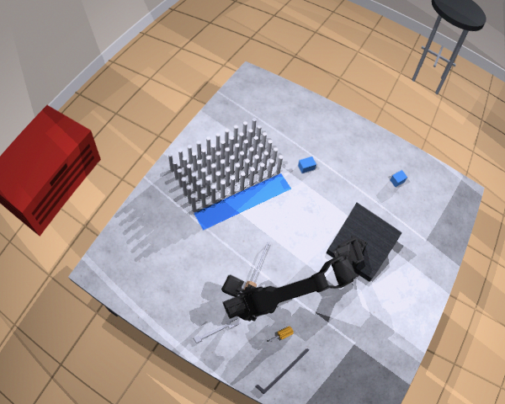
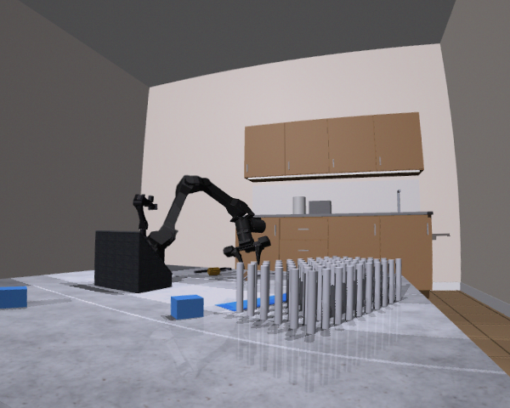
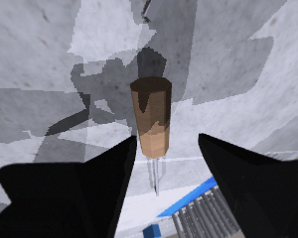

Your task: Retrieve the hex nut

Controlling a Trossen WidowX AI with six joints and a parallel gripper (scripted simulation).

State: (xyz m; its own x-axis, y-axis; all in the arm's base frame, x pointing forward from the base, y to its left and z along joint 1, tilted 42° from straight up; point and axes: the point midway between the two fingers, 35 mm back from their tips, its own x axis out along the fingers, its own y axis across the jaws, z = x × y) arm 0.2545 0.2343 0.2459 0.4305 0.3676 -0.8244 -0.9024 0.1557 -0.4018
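The little nut could not be seen; it was likely down low among the standing metal spacers [image 1: 222, 189] [image 2: 294, 298] [image 3: 204, 218]. They stood close together, so a big hand would not fit, and a thin tool made sense. The blue strip [image 1: 244, 201] [image 2: 270, 302] [image 3: 189, 197] lay right in front, where the nut had to end up. Further out, the tool with the wooden handle [image 1: 250, 284] [image 2: 246, 274] [image 3: 152, 119] lay with its thin metal part pointing away from the gripper [image 1: 244, 292] [image 2: 250, 262] [image 3: 167, 139]. The gripper was partly open and held nothing. Its fingers seemed lined up around the handle, probably to pinch it next.
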